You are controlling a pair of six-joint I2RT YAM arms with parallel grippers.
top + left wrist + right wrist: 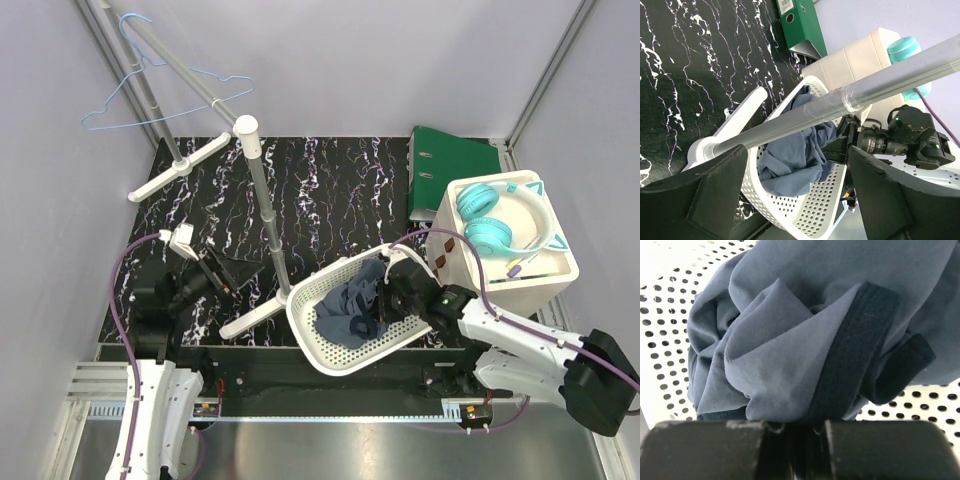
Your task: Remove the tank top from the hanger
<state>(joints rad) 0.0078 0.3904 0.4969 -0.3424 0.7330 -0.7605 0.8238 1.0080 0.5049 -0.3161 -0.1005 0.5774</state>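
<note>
Top external view alone takes in the whole black, white-veined marble-pattern surface (pixel 330 190), the grey-and-white metal stand pole (pixel 262 190) and the tilted white perforated plastic basket (pixel 305 325) at the near edge. The crumpled navy-blue cloth tank top (pixel 350 305) lies inside that basket, already off the thin light-blue wire hanger (pixel 112 95), which hangs by the rail at upper left, well apart.

The left wrist view looks past the pole at the basket and shows a white label on the green lever-arch binder (pixel 800 22); its print is too small to read. The left gripper (pixel 797 152) stands spread wide, holding nothing.

The right wrist view fills with cloth folds and basket holes. The right gripper (pixel 795 432) is pressed nearly together on the tank top's dark hem. Its fingertips show near the frame's lower edge.
</note>
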